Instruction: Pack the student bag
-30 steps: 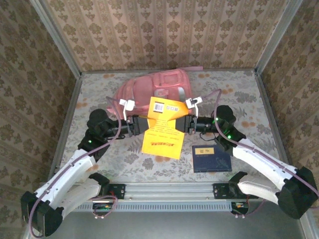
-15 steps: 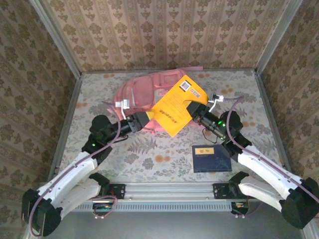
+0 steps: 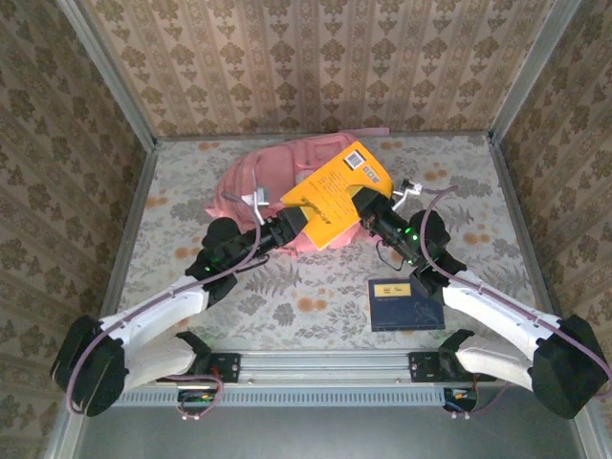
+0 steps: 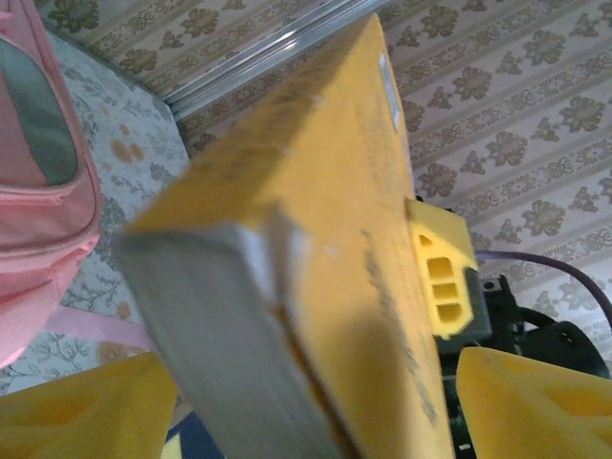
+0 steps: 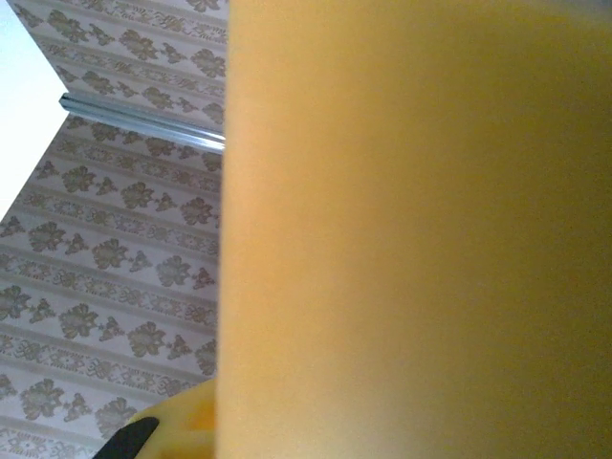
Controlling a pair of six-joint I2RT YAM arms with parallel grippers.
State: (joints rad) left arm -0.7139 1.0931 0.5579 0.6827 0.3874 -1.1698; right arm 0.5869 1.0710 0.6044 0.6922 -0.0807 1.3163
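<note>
The student bag [image 3: 260, 177], pink, lies flat at the back middle of the table; its side shows in the left wrist view [image 4: 43, 191]. A thick yellow book [image 3: 337, 191] hangs tilted over the bag's right half, barcode corner farthest back. My right gripper [image 3: 369, 207] is shut on the book's right edge, and the cover [image 5: 411, 229] fills its wrist view beside one yellow finger [image 5: 186, 423]. My left gripper [image 3: 293, 223] is at the book's near-left corner, open, its fingers [image 4: 86, 411] wide on either side of the book [image 4: 316, 249].
A dark blue booklet [image 3: 406, 304] lies flat on the floral table near the right arm's base. Metal rails and patterned walls close in the table on three sides. A pink strap [image 4: 96, 327] trails from the bag onto the table.
The yellow book has swung up and back from hanging over the table's middle to over the bag. My left gripper released its edge and followed to the right; the right gripper kept hold.
</note>
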